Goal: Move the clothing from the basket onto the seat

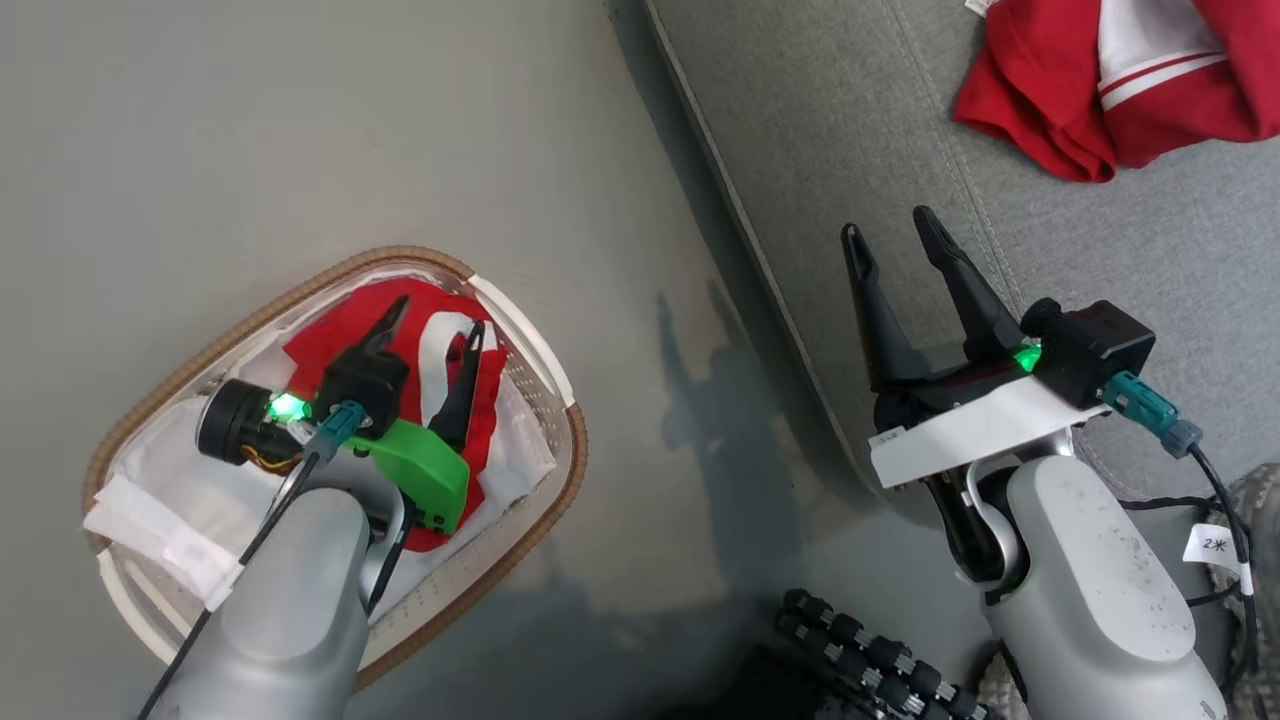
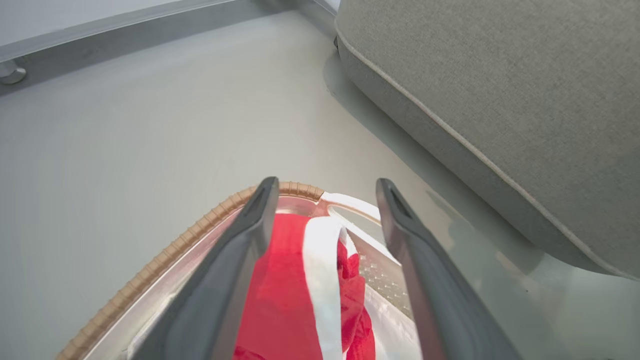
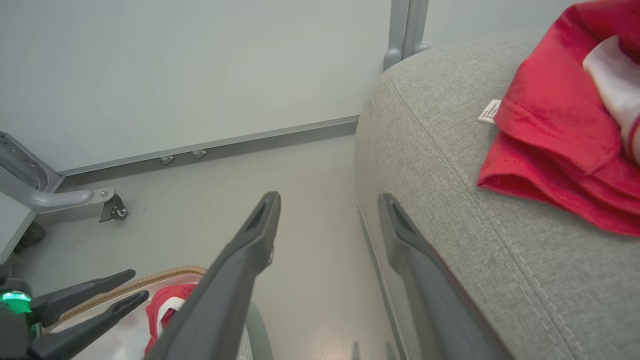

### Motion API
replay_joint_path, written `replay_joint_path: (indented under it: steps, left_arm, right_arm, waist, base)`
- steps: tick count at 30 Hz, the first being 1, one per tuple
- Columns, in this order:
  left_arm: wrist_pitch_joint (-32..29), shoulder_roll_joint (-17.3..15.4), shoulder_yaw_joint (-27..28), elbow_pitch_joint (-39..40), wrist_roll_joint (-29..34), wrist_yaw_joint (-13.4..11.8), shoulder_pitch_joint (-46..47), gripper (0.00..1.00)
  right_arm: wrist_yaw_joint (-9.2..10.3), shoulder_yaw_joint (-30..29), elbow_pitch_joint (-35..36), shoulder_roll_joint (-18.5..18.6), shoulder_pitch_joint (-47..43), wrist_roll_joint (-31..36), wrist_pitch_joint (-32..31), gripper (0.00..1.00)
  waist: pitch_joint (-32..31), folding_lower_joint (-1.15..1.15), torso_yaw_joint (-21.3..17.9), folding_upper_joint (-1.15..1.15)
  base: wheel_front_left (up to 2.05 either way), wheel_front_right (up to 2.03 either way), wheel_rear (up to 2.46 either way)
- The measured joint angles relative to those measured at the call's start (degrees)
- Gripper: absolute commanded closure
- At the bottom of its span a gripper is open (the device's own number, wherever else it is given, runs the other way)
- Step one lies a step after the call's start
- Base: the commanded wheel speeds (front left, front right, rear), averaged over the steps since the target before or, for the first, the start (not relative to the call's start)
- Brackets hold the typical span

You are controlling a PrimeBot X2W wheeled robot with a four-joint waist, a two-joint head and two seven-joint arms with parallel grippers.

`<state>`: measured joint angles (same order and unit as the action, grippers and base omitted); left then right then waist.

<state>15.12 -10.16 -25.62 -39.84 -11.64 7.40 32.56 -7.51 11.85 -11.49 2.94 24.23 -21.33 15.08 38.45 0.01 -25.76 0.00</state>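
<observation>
Far left: the basket (image 1: 330, 275) sits on the floor (image 1: 300, 130), near the seat's front edge, so the carry across is short. Inside is a white lining (image 1: 190, 480) with one red garment (image 1: 335, 340) bunched on top, toward the end nearer the seat. The left gripper (image 1: 440, 315) is down over the basket, fingers spread wide, nothing held. In the left wrist view the two fingers straddle the red cloth, with its white band (image 2: 320, 270) running between them. My read is that they are lined up that way so closing would pinch a raised fold. Cannot tell if the tips touch the cloth yet. Risk, as I judge it: the lining lies right under the garment and could get pinched along with it.

Right: the right gripper (image 1: 887, 222) hangs over the front edge of the seat (image 1: 850, 130), fingers apart, empty. It is likely parked there to keep out of the left arm's way. Far right, top corner: a second red garment (image 1: 1040, 100) lies crumpled on the seat, well apart from the right gripper. A small white tag (image 3: 489, 111) shows at its edge in the right wrist view. Judged half done: one piece on the seat, one in the basket. The step in hand is grasping the last piece.
</observation>
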Motion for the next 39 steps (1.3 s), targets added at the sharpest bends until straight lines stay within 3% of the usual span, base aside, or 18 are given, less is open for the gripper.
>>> replay_joint_path:
  steps: [9,15,26,27,28,30,39]
  left_arm:
    - [0.0,-1.9,-6.1,-4.0,-2.6,0.0,4.7,0.0]
    - [0.0,-3.4,-5.6,-6.0,-2.7,0.0,6.4,0.0]
    - [0.0,-3.3,-3.9,-11.1,-0.3,0.0,8.9,0.0]
    - [0.0,-3.3,-3.8,-11.6,-0.3,0.0,9.3,0.09]
    - [0.0,-3.2,-3.8,-12.1,-0.3,0.0,9.5,0.53]
    - [0.0,-3.0,-3.8,-13.2,-0.3,0.0,9.9,1.0]
    - [0.0,-2.2,-5.2,-15.0,-3.9,0.0,9.0,1.0]
  right_arm:
    - [0.0,-0.4,1.2,0.0,0.3,-0.4,0.0,0.0]
    - [0.0,-0.6,1.8,0.0,0.9,0.1,0.0,0.0]
    - [0.0,-0.9,2.3,0.0,1.6,0.6,0.0,0.0]
    - [0.0,-0.9,2.4,-0.1,1.6,0.7,0.0,0.0]
    - [0.0,-0.9,2.4,-0.1,1.6,0.7,0.0,0.0]
    - [0.0,-0.9,2.4,-0.1,1.7,0.8,0.0,0.0]
    - [0.0,0.1,1.3,0.0,2.4,0.4,0.0,0.0]
  waist:
    - [5.5,0.0,-1.0,0.0]
    - [7.8,0.0,0.0,0.0]
    - [9.9,0.0,1.9,0.0]
    - [10.0,0.0,2.0,0.0]
    - [10.1,0.0,2.1,0.0]
    - [10.3,0.0,2.3,0.0]
    - [8.7,0.0,1.8,0.0]
  base:
    - [0.08,0.08,0.08]
    - [0.07,0.07,0.07]
    - [0.03,0.03,0.03]
    - [0.02,0.02,0.02]
    - [0.0,0.0,0.0]
    - [0.0,0.0,0.0]
    - [0.0,0.0,0.0]
